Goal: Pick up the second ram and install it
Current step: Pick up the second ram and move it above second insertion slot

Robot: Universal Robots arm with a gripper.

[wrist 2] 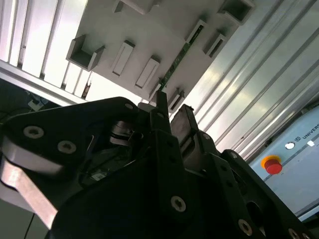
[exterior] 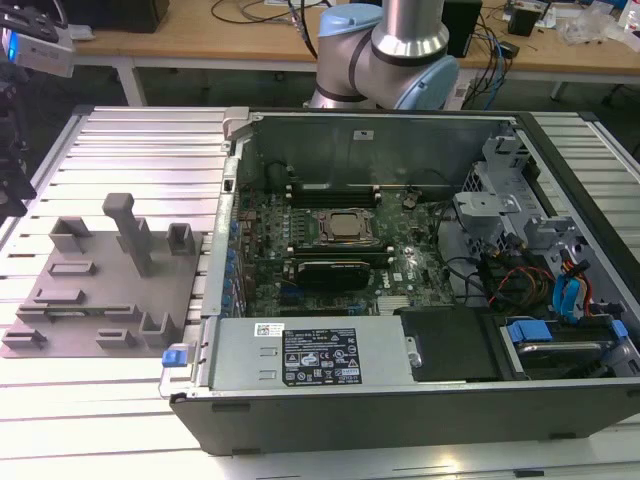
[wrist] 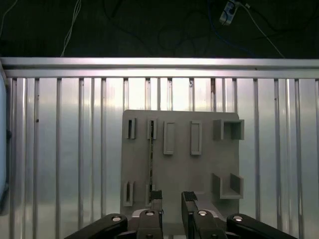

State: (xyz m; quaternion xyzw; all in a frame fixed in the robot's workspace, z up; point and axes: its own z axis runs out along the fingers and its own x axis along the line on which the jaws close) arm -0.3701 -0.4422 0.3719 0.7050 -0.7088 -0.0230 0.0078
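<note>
Fingers (wrist: 156, 198) of the gripper (wrist: 172, 199) sit nearest the lens in both wrist views. They are parted with a plain gap between them and hold nothing. Just beyond the tip of one finger begins the ram stick (wrist: 151, 159), a thin green strip standing on its long edge in the pockets of a grey fixture plate (wrist: 177, 174). In the second wrist view the stick (wrist 2: 180, 56) runs straight away from that fingertip, so it looks lined up with one finger rather than with the gap. Whether the finger touches it cannot be told. The plate lies flat on a ribbed metal table (wrist: 65, 149).

In the exterior view the plate (exterior: 95, 285) sits at the left of the frame. The open computer case (exterior: 400, 425) takes up the centre and right, with its motherboard (exterior: 400, 268) exposed farther back.

Judged from this, the pick-up is the step in hand and nothing is grasped yet. A clean grasp calls for the gap centred over the stick's thin edge, with a finger squarely on either side before any squeeze. A board this thin would likely tip or slip from a skewed pinch.
</note>
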